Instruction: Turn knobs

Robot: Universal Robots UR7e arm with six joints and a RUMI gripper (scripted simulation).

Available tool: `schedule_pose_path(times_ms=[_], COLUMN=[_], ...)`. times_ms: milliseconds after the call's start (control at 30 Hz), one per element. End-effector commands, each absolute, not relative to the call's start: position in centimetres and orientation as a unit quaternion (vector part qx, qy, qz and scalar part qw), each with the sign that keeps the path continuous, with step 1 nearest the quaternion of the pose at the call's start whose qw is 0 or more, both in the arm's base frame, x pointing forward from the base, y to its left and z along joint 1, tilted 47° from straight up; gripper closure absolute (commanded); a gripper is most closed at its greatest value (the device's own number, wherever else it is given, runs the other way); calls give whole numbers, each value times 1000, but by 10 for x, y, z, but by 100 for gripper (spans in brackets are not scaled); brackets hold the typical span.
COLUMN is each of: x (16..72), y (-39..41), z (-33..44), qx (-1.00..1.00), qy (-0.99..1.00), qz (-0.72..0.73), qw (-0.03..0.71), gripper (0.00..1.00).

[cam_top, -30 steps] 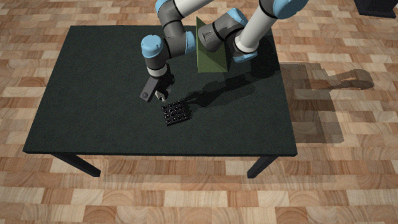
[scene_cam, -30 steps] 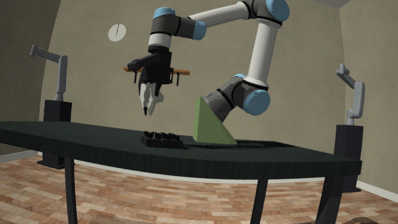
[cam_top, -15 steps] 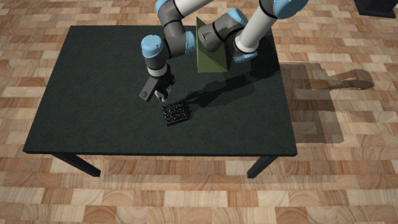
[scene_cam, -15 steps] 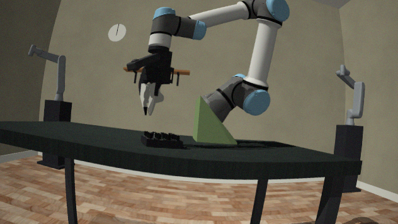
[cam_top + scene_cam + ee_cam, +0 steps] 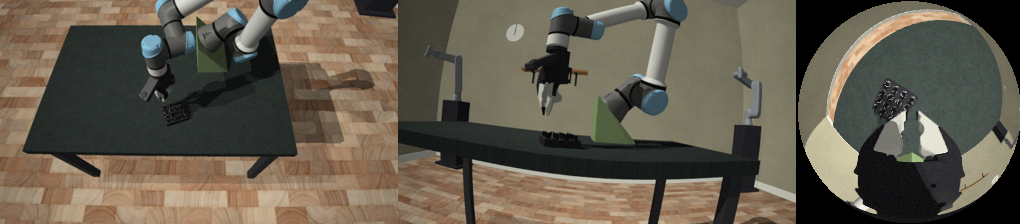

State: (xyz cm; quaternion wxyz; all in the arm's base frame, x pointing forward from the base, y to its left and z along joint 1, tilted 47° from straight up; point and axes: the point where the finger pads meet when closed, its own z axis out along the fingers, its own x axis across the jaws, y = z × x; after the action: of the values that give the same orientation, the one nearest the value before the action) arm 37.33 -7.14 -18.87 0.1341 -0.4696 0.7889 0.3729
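Above the tabletop, the tool, its fingertips nearly together on nothing, hangs apart from the knob box, which lies lower and just beside.

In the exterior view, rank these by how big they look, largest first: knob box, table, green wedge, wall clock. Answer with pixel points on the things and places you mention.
1. Table (image 5: 94, 126) (image 5: 508, 151) (image 5: 961, 65)
2. Green wedge (image 5: 211, 64) (image 5: 607, 129)
3. Knob box (image 5: 178, 123) (image 5: 562, 143) (image 5: 895, 100)
4. Wall clock (image 5: 519, 34)

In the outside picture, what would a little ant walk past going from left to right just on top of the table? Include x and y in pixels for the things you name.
The knob box (image 5: 167, 123) (image 5: 562, 143) (image 5: 900, 96) → the green wedge (image 5: 211, 67) (image 5: 607, 129) under the robot arm.
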Motion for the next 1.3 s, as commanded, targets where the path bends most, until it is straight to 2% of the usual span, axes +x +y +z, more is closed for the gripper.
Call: schedule_pose_path(times_ms=[0,1267], x=[372,370], y=[-71,-57], z=[-188,-200], qx=[-469,-463], qy=[789,792], qz=[373,376], qw=[134,130], gripper=[89,89])
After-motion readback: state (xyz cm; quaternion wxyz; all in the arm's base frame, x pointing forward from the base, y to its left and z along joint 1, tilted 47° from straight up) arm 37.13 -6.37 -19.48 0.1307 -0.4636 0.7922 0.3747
